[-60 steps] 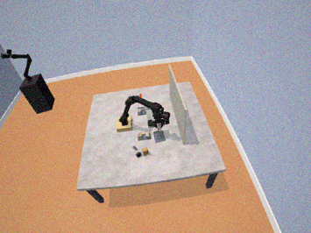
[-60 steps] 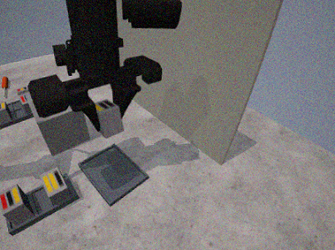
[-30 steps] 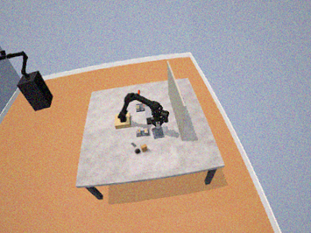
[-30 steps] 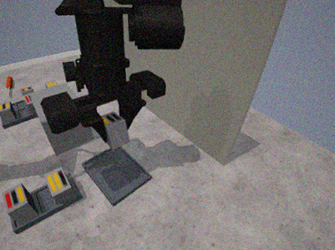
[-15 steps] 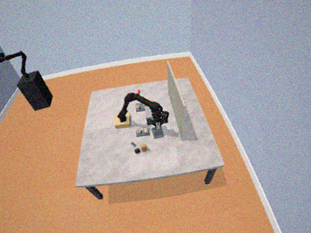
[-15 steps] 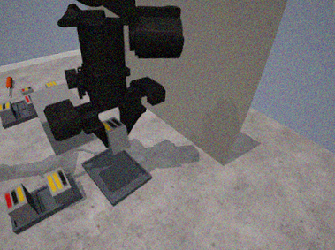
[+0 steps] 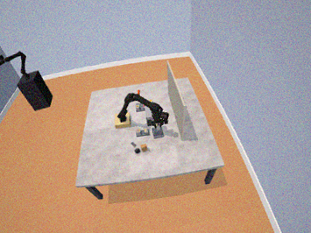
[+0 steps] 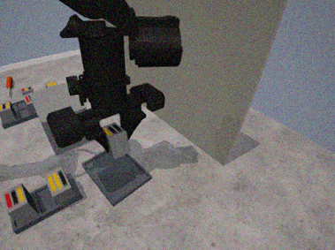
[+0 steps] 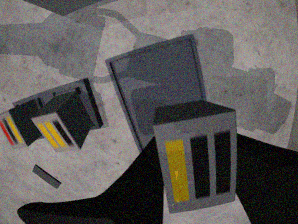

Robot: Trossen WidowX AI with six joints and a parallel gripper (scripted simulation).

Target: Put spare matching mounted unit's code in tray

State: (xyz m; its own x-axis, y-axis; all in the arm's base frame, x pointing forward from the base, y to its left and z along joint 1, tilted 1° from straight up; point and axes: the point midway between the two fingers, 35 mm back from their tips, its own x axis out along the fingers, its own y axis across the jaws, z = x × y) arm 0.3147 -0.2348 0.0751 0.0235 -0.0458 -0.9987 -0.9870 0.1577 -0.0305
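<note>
Spare [image 8: 117,141] [image 9: 196,162], one yellow and two black bars, was upright, pinched in the claw [image 7: 158,124] [image 8: 118,143] [image 9: 184,136], by the grey tray's [image 7: 158,134] [image 8: 117,179] [image 9: 162,65] edge; height unclear. Two-block holder [image 7: 142,133] [image 8: 48,203] [image 9: 93,102] lay beside the tray. Orange-handled tool [image 7: 139,92] [image 8: 9,82] lay well beyond.

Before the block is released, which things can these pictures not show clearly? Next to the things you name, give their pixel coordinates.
- Back of the upright panel [image 7: 177,101] [image 8: 205,69]: exterior view, its front face hides it.
- Small dark bar [image 9: 46,176]: wrist view, blur hides any marking.
- Underside of the held block [image 8: 117,141] [image 9: 195,160]: exterior view, turned away.
</note>
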